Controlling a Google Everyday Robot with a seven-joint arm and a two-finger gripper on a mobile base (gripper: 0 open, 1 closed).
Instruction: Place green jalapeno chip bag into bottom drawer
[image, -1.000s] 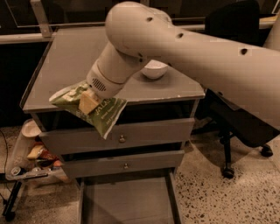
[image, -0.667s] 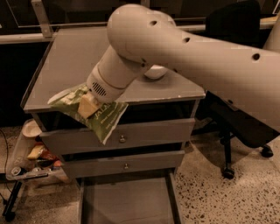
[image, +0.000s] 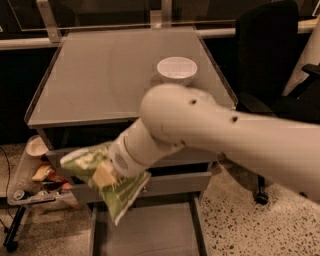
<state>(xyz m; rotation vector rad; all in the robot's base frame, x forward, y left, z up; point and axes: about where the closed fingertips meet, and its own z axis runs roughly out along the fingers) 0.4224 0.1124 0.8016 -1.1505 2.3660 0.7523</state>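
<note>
The green jalapeno chip bag (image: 117, 187) is a crinkled green foil bag with white lettering. My gripper (image: 102, 175) is shut on it and holds it in the air in front of the cabinet's drawer fronts. The bag hangs down and tilts to the right. The bottom drawer (image: 150, 232) is pulled out below it, a wide flat grey tray at the bottom middle of the camera view. The bag's lower tip hangs just above the drawer's left part. My white arm (image: 215, 135) crosses the view from the right.
A white bowl (image: 177, 69) stands on the grey cabinet top (image: 100, 75). A low cart (image: 35, 185) with a cup and snack packets stands at the left. A black office chair (image: 275, 65) stands at the right. The floor is speckled.
The gripper with the bag has moved down and forward, from beside the cabinet top to in front of the drawer fronts above the open bottom drawer. The bowl now shows fully.
</note>
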